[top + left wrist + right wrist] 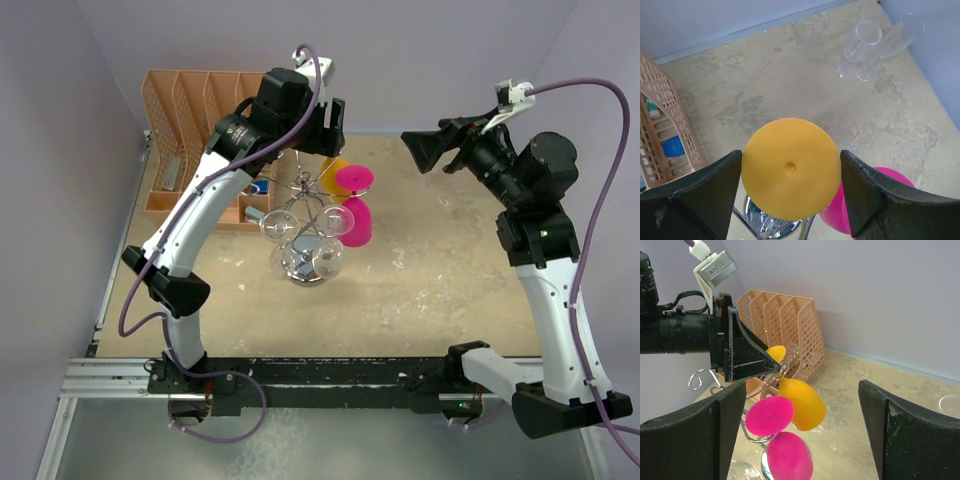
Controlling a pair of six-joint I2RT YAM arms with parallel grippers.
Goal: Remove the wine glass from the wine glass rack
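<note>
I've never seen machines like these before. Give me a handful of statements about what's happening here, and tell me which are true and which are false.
1. The left gripper has its fingers on either side of the yellow wine glass's round foot. True.
2. The right gripper is holding a pink glass. False: it is open and empty, off to the right of the wine glass rack.
3. The yellow wine glass stands on the table. False: it hangs tilted on the rack.
4. Two clear glasses sit on the table, apart from the rack. True.
5. Only clear glasses hang on the rack. False: besides the clear ones, it carries the yellow glass and a pink wine glass.
</note>
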